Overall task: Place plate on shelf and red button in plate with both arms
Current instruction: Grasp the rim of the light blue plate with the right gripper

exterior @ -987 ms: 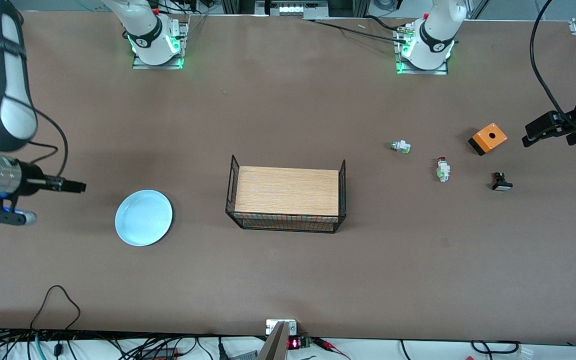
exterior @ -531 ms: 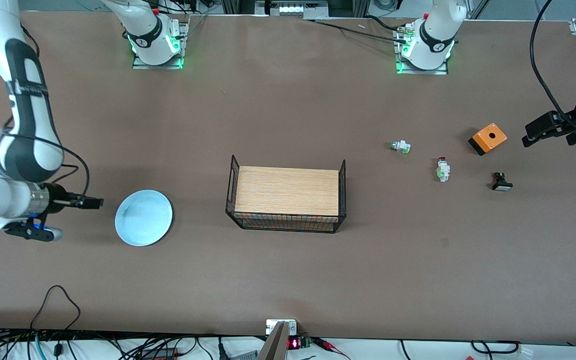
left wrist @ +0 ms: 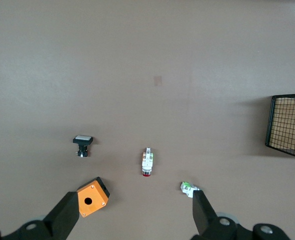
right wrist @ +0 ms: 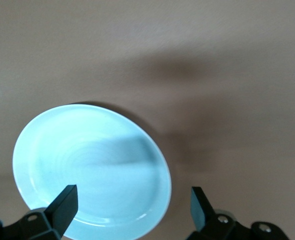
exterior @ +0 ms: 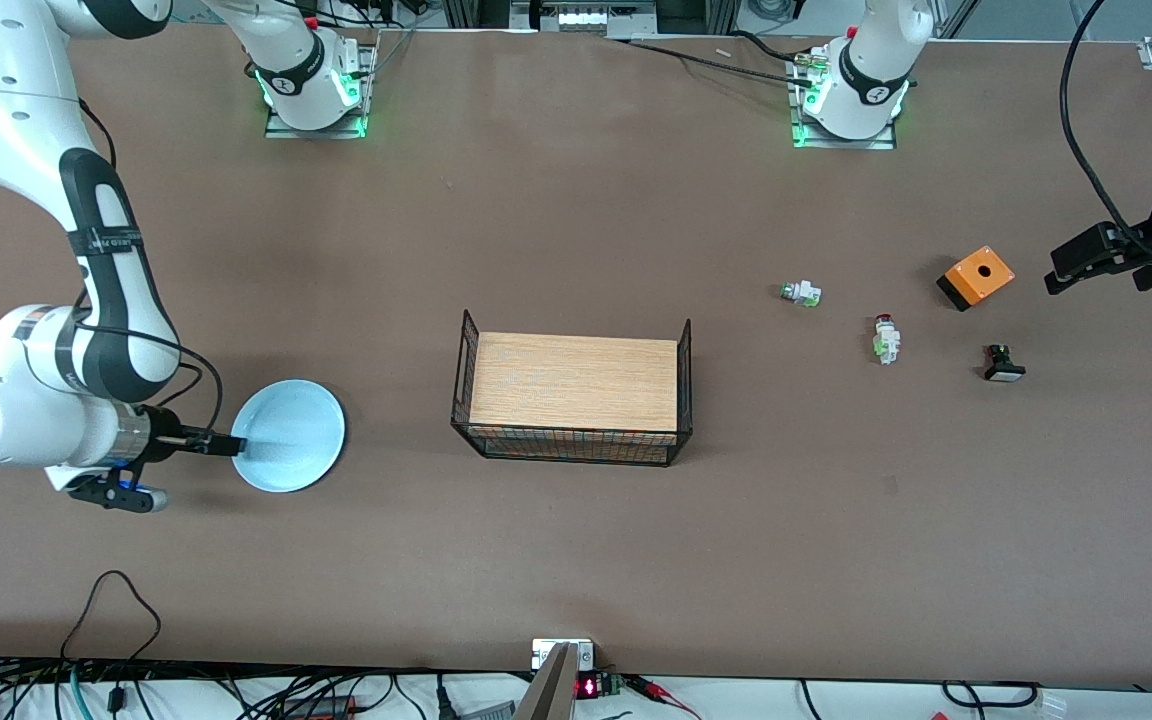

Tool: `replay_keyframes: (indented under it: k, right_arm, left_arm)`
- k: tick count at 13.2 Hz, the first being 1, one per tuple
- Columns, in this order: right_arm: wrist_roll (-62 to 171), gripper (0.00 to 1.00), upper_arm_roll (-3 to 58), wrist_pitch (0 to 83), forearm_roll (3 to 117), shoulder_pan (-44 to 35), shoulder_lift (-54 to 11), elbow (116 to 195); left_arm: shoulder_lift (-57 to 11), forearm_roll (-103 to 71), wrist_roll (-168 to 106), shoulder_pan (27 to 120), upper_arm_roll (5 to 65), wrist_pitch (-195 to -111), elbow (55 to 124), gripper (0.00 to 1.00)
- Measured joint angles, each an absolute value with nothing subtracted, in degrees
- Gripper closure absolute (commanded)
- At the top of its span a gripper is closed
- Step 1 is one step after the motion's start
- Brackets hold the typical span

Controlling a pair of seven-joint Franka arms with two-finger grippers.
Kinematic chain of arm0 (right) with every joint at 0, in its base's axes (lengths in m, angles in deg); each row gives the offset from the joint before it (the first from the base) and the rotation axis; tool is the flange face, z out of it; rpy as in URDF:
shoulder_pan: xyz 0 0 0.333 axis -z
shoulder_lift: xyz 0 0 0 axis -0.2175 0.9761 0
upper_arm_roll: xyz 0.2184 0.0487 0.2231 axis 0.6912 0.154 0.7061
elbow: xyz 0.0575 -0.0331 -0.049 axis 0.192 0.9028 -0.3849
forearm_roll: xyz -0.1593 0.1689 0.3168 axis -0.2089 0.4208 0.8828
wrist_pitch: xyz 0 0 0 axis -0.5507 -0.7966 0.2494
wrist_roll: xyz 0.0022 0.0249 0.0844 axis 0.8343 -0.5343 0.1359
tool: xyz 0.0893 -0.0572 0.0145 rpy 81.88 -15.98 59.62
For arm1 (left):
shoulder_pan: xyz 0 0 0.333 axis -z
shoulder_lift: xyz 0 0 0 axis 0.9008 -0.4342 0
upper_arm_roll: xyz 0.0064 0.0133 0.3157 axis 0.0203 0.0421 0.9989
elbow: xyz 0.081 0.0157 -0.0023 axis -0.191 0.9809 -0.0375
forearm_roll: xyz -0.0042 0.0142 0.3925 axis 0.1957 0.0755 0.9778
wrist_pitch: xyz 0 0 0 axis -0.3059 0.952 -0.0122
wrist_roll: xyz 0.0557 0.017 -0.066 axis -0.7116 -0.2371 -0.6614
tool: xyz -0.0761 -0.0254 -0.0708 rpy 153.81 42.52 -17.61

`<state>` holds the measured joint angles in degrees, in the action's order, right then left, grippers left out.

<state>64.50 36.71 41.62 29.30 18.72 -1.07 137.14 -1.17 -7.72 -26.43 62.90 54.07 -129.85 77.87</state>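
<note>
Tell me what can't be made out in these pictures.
- Left hand: front view's edge cuts its arm off.
- Right hand: wrist view doesn't show whether it touches the plate.
- Red button: too small in both views for its markings.
- Wire basket: wrist view's edge cuts it.

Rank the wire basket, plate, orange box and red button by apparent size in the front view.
1. wire basket, clearly largest
2. plate
3. orange box
4. red button, smallest

All four rest on the table at similar distance from the camera, so the order looks reliable.
</note>
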Motion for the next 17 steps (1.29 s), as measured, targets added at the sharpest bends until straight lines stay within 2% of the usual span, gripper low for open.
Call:
replay_keyframes:
  k: [5, 9, 10, 11, 13, 15, 16, 17]
  right_arm:
    - [61.50, 0.01, 36.74, 47.01, 32.58, 18.54, 3.02, 137.12]
    - [58.77, 0.13, 36.72, 47.33, 32.59, 18.64, 3.77, 137.07]
    - [58.59, 0.28, 36.72, 47.35, 32.59, 18.66, 3.98, 137.07]
    - [58.48, 0.34, 36.71, 47.40, 32.59, 18.67, 4.18, 137.08]
    - [58.46, 0.57, 36.69, 47.44, 32.63, 18.75, 4.44, 137.07]
    - [58.46, 0.85, 36.53, 47.29, 32.67, 18.99, 4.60, 137.01]
    - [58.46, 0.94, 36.49, 46.62, 32.67, 19.27, 4.62, 136.97]
    - [58.45, 0.95, 36.49, 45.17, 32.71, 19.46, 4.63, 136.88]
  left_arm:
    - [-1.49, -7.07, -26.43, 62.87, 54.10, -130.44, 77.87, 0.00]
    - [-1.49, -7.07, -26.43, 62.87, 54.10, -130.63, 77.87, 0.00]
    - [-1.49, -7.07, -26.43, 62.81, 54.11, -130.63, 77.87, 0.00]
    - [-1.49, -7.07, -26.43, 62.57, 54.13, -130.64, 77.87, 0.00]
    - [-1.46, -7.08, -26.37, 62.32, 54.02, -130.72, 77.73, 0.00]
    - [-1.42, -8.10, -26.40, 62.34, 53.49, -130.78, 77.51, 0.00]
    - [-1.43, -9.80, -26.39, 62.31, 53.51, -130.80, 77.50, 0.00]
    - [-1.43, -11.21, -26.39, 62.23, 53.58, -130.81, 77.50, 0.00]
